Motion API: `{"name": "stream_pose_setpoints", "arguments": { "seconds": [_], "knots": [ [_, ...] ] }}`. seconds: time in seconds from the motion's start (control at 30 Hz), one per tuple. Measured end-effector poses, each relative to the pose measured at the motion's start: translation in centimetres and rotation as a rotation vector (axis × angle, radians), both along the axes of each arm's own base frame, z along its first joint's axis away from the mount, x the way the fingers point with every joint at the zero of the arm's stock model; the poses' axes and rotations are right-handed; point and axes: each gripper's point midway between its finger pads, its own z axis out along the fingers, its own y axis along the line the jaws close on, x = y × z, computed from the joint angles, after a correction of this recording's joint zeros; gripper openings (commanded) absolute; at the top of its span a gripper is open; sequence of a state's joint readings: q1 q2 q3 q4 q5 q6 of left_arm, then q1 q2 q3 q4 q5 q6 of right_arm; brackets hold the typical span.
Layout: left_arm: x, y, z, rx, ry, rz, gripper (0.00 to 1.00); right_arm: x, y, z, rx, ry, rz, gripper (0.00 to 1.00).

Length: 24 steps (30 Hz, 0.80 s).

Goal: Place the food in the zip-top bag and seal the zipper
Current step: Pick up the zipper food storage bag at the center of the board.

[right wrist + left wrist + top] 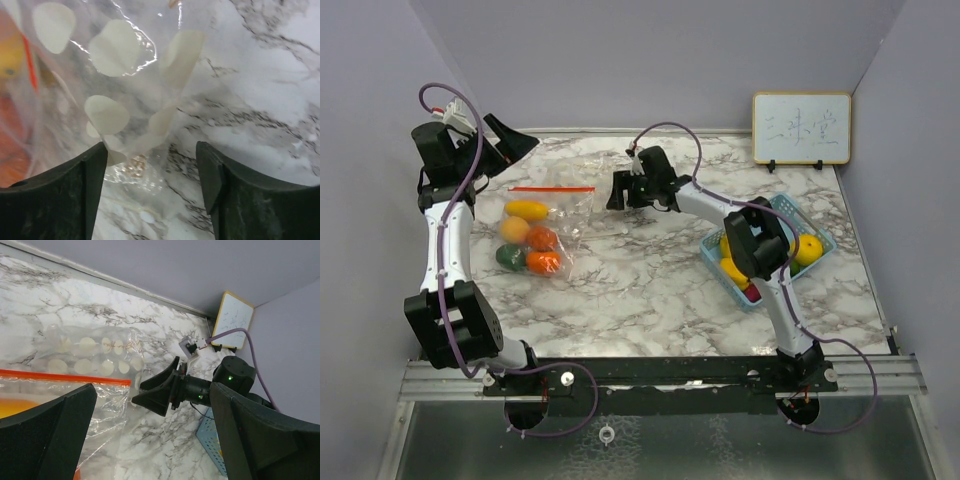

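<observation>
A clear zip-top bag (552, 215) with a red zipper strip (551, 189) lies flat at the left of the table. Inside it are toy foods: a yellow one (527, 209), orange ones (542, 238) and a green one (509, 257). My left gripper (507, 146) is open and empty, raised behind the bag's left corner. My right gripper (618, 190) is open and empty just right of the bag. In the right wrist view its fingers (60, 195) straddle the edge of a separate, dotted piece of clear plastic without touching it. The left wrist view shows the zipper (65, 377).
A light blue basket (817, 232) at the right holds more toy food, with a yellow piece (808, 248) on top, partly hidden by the right arm. A small whiteboard (801, 128) stands at the back right. Grey walls enclose the table.
</observation>
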<state>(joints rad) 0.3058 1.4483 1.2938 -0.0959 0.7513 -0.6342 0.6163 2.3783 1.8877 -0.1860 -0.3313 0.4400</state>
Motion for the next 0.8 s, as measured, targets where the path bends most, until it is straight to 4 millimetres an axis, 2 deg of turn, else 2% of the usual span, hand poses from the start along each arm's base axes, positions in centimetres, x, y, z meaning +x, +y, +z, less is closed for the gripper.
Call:
{"name": "stream_pose_setpoints", "arguments": {
  "seconds": [0.07, 0.1, 0.13, 0.23, 0.33, 0.37, 0.47, 0.5, 0.67, 0.8],
  "knots": [
    [-0.2, -0.2, 0.2, 0.000, -0.007, -0.007, 0.99, -0.3, -1.1, -1.4, -0.048, 0.004, -0.021, 0.87],
    [-0.4, -0.3, 0.3, 0.001, -0.010, -0.009, 0.99, -0.7, -1.6, -2.0, -0.068, 0.009, -0.026, 0.88],
    [-0.5, -0.4, 0.4, 0.000, -0.012, -0.010, 0.99, -0.7, -1.7, -1.8, -0.067, -0.002, -0.027, 0.88],
    [-0.8, -0.5, 0.4, -0.001, -0.016, -0.014, 0.99, -1.2, -2.2, -1.4, -0.074, -0.006, -0.026, 0.79],
    [-0.9, -0.7, 0.3, -0.003, -0.016, -0.020, 0.99, -1.7, -1.5, -1.1, -0.042, 0.006, 0.013, 0.68],
    [-0.9, -0.8, 0.2, -0.003, -0.015, -0.022, 0.99, -2.1, -1.0, -0.8, -0.015, 0.013, 0.041, 0.60],
    [-1.0, -0.9, 0.1, -0.008, -0.012, -0.026, 0.99, -2.9, 0.2, 0.0, 0.059, 0.031, 0.100, 0.16],
    [-1.0, -1.0, 0.0, -0.010, -0.011, -0.031, 0.99, -3.2, 0.6, 0.2, 0.082, 0.041, 0.116, 0.05],
    [-1.1, -1.6, 0.3, -0.014, -0.018, -0.047, 0.99, -4.4, 1.1, -0.1, 0.138, 0.076, 0.155, 0.02],
    [-1.1, -2.4, 0.6, -0.025, -0.029, -0.074, 0.99, -5.4, -1.0, -0.9, 0.130, 0.136, 0.096, 0.02]
  ]
}}
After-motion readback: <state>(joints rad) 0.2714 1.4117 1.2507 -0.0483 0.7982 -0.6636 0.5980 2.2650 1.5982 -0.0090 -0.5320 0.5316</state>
